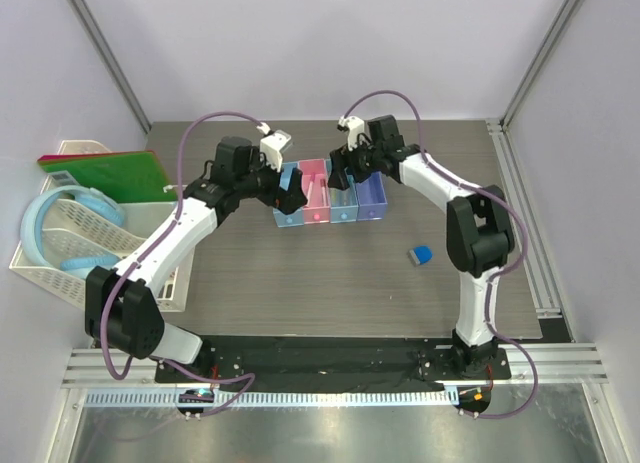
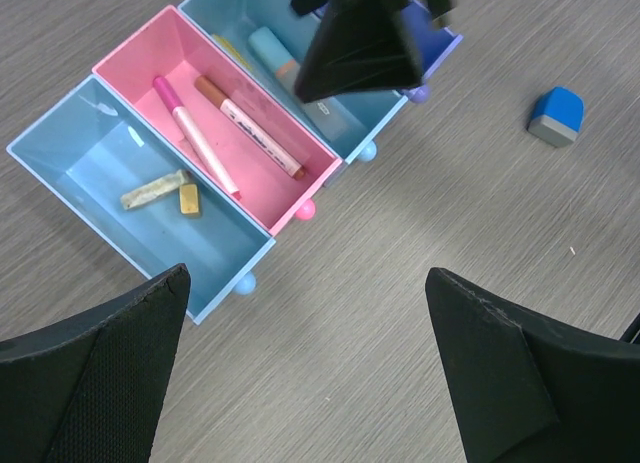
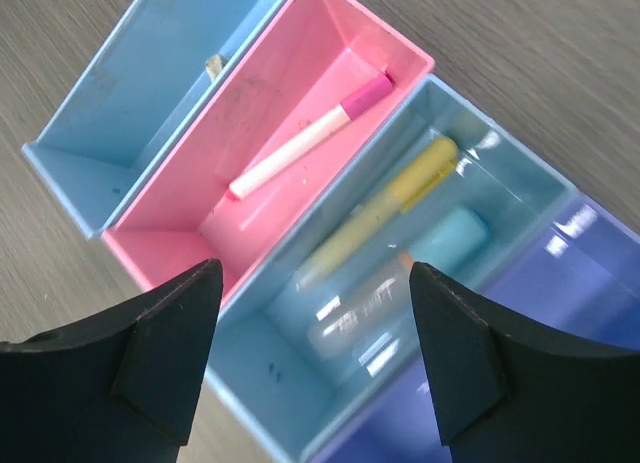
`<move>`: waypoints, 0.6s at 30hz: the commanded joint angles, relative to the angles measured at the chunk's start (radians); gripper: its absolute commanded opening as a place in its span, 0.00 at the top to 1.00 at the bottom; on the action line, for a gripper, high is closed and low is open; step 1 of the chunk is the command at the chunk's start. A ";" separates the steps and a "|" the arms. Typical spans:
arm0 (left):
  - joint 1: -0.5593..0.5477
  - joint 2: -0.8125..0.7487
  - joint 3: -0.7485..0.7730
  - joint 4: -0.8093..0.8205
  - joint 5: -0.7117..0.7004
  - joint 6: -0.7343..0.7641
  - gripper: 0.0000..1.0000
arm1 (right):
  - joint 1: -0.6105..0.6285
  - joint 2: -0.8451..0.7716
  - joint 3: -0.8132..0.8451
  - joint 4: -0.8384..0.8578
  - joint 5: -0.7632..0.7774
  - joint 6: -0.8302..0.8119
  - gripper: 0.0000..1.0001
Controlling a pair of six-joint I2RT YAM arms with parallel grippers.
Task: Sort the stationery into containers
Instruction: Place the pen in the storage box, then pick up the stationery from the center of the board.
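White plastic lattice formed the basket (image 1: 70, 258) at the far left of the table (image 1: 300, 283), with a big blue hoop (image 1: 40, 228) in it and a green board (image 1: 115, 175) lying across its far end. The left gripper (image 2: 307, 273) hung above the near edge of the bin row, its jaws wide apart and holding nothing. Below it, the first light blue bin (image 2: 90, 173) held the two tan pieces (image 2: 150, 191), lying just beside each other. In the pink bin (image 2: 140, 63) next to it lay two thin white pens (image 2: 250, 128), side by side and slanted. The second light blue bin (image 3: 300, 383) held the yellow stick (image 3: 390, 203) and the pale blue tube (image 3: 445, 238); a clear length below the tube may have been part of it, but glare blurred it. The purple bin (image 3: 580, 273) closed the row. The right gripper (image 3: 315, 268) hovered over the second light blue bin, jaws likewise spread and empty. Well apart to the right, on the bare table, sat the blue block (image 1: 421, 254), outside every bin
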 commanded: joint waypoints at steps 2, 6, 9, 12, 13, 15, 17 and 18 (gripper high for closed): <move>0.007 -0.022 -0.019 -0.010 -0.001 0.035 0.00 | -0.016 -0.302 -0.076 -0.113 0.091 -0.121 0.18; 0.007 -0.022 -0.031 -0.041 -0.008 0.057 0.00 | -0.068 -0.460 -0.199 -0.264 0.094 -0.305 0.16; 0.007 -0.032 -0.056 -0.045 0.001 0.069 0.00 | -0.134 -0.562 -0.300 -0.416 0.092 -0.534 0.15; 0.007 -0.038 -0.071 -0.051 0.007 0.080 0.00 | -0.232 -0.616 -0.383 -0.559 0.082 -0.742 0.14; 0.007 -0.041 -0.077 -0.051 0.010 0.081 0.00 | -0.253 -0.624 -0.413 -0.608 0.088 -0.778 0.14; 0.007 -0.041 -0.087 -0.054 0.024 0.080 0.00 | -0.299 -0.630 -0.438 -0.654 0.117 -0.891 0.14; 0.006 -0.038 -0.085 -0.073 0.039 0.080 0.00 | -0.327 -0.635 -0.478 -0.683 0.138 -0.951 0.14; 0.006 -0.035 -0.085 -0.079 0.050 0.081 0.00 | -0.332 -0.634 -0.490 -0.690 0.152 -0.973 0.14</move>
